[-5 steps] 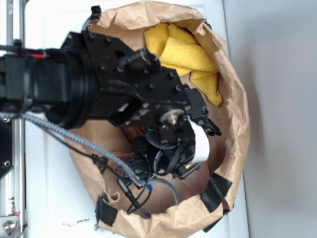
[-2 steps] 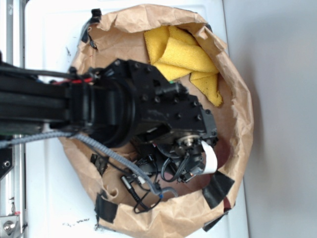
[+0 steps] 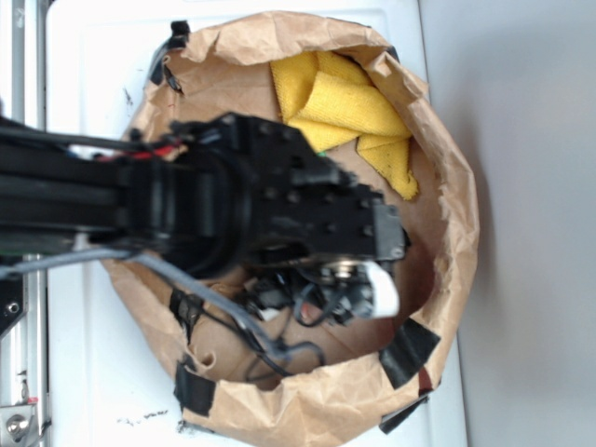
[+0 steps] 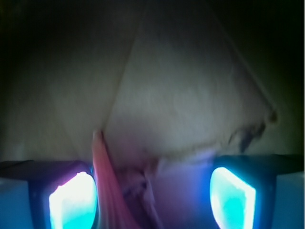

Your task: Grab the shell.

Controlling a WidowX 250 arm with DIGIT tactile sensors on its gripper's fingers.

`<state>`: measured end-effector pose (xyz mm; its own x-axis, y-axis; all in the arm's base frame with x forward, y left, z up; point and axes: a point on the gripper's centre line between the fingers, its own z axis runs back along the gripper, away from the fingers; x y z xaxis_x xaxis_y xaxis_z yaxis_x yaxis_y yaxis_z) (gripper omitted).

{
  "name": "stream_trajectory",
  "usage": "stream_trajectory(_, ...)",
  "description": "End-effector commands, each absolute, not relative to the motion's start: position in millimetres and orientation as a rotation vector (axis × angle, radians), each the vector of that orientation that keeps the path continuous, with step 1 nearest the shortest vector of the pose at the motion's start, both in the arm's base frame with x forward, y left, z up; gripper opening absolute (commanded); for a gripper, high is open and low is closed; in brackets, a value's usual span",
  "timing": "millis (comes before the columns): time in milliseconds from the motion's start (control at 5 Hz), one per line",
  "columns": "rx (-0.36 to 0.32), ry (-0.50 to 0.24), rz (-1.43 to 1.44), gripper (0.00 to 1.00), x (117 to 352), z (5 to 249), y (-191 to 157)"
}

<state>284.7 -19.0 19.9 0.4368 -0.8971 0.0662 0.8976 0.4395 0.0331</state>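
Since a second ago we have swung the arm lower and further into the paper bag (image 3: pixel 438 140), and the wrist now sits nearer the bag's right wall, with the cables trailing toward its lower rim. The fingers (image 4: pixel 152 193) stand wide apart in the wrist view, one glowing pad at each lower corner, with nothing between them that we could call held. Where the shell is we cannot say: the overhead view shows only the arm, the bag floor and the yellow cloth (image 3: pixel 349 112) bunched against the upper right wall, and the arm covers the middle of the bag. In the wrist view a pinkish strip (image 4: pixel 107 186) rises just beside the left finger, with crumpled paper behind it; it may be an edge of the shell, or only a fold of paper tinted by the lights, and the picture is too dim and blurred to settle it. The main risk, as we judge it, is closing on paper, pinching a crease of the bag floor and lifting the bag. A second is that the strip lies off-centre, so closing could nudge it aside. The loose cables could also snag the rim.
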Motion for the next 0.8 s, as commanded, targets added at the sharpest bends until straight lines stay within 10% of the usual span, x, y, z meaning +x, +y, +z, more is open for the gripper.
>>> stream_trajectory(0,0.054,-0.163,-1.111,0.76,284.6,29.7,-5.5)
stream_trajectory(200,0.054,-0.174,-1.105,0.0,283.2,30.9,-3.9)
stream_trajectory(600,0.058,-0.199,-1.101,0.0,281.2,28.6,-3.0)
